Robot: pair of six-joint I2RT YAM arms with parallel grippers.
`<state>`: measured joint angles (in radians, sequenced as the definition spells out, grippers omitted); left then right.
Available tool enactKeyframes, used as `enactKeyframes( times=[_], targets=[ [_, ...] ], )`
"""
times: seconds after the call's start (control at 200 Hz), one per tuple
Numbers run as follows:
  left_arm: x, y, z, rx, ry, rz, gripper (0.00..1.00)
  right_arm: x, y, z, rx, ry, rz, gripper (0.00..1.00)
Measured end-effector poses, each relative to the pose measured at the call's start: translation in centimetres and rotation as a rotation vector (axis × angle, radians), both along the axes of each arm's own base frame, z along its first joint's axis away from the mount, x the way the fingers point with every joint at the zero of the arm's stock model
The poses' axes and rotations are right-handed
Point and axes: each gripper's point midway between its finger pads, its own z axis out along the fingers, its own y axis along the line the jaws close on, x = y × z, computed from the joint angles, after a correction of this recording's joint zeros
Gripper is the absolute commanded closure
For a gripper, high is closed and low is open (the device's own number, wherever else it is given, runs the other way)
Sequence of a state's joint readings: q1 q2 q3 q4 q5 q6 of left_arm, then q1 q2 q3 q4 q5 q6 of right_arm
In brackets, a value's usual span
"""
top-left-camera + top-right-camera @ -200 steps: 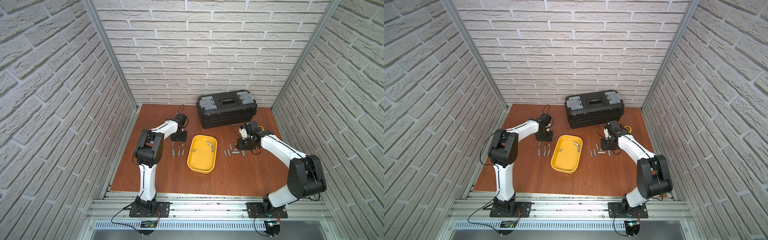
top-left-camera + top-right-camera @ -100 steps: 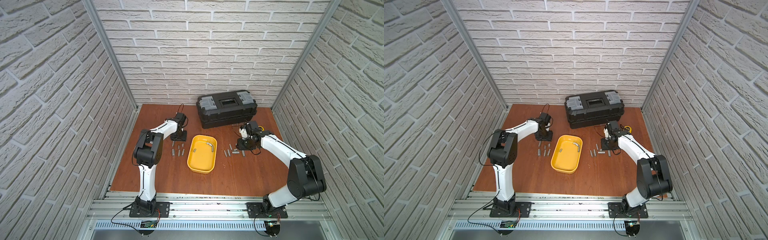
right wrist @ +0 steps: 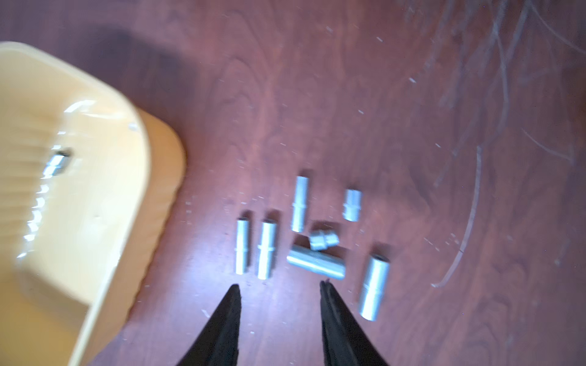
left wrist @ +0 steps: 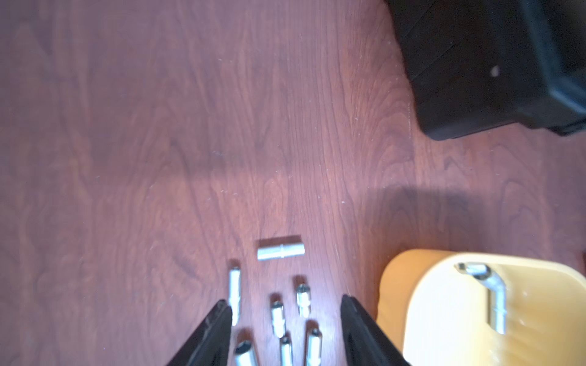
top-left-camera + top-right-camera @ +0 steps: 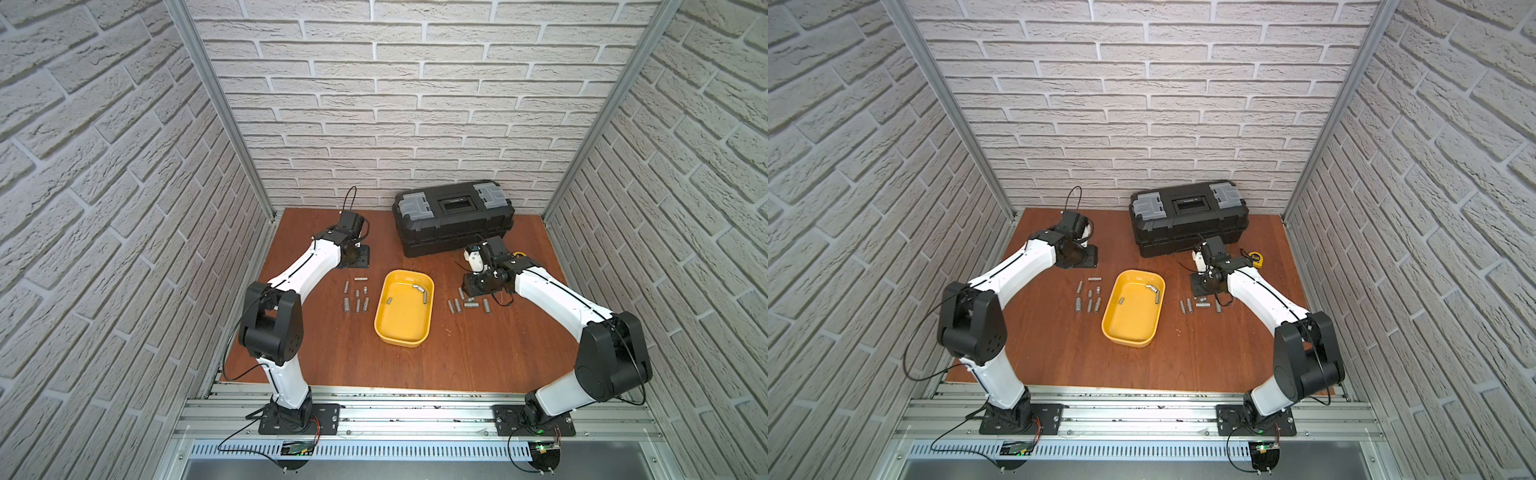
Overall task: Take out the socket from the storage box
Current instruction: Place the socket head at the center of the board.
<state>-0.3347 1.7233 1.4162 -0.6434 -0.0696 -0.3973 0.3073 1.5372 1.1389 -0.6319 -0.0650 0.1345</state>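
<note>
Only the arms have moved since a second ago: both hang somewhat off where they were, and the box [image 5: 405,326] and loose steel lie unshifted. The left gripper [image 4: 284,301] hovers over the left cluster [image 5: 356,297] on its side of the box, jaws moderately apart and empty. The right gripper [image 3: 279,283] hovers by the right cluster [image 5: 467,303] on the opposite side, jaws narrower, also empty. Those pieces lie in rough rows, I'd guess to keep them sorted and clear of the box.

Inside the box one short socket [image 5: 389,301] lies near the left arm's wall, with a bent piece [image 5: 422,293] by the far rim. The steel is bright and cylindrical. The box is glossy yellow plastic with rounded corners, and the worktop [image 5: 332,357] is grained reddish wood.
</note>
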Motion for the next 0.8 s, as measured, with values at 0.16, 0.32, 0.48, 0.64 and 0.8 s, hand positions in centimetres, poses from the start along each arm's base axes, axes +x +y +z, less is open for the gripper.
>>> enactKeyframes(
  times=[0.16, 0.32, 0.48, 0.64, 0.8],
  targets=[
    [-2.7, 1.9, 0.4, 0.002, -0.029, 0.074, 0.41, 0.3, 5.6, 2.2, 0.035, -0.076, 0.151, 0.57],
    [-4.8, 3.5, -0.2, 0.017, -0.04, 0.124, 0.4, 1.1, 11.0, 2.3, 0.062, -0.113, 0.258, 0.57],
    [-6.4, 4.6, -0.3, 0.016, -0.06, 0.161, 0.39, 0.8, 14.8, -1.1, 0.05, -0.072, 0.336, 0.57],
    [-7.1, 5.5, -0.1, 0.015, -0.087, 0.194, 0.38, 0.1, 17.4, -3.5, 0.044, -0.038, 0.395, 0.57],
    [-8.2, 6.5, 0.2, 0.018, -0.108, 0.226, 0.37, 0.2, 19.1, -5.5, 0.045, -0.031, 0.438, 0.57]
  ],
)
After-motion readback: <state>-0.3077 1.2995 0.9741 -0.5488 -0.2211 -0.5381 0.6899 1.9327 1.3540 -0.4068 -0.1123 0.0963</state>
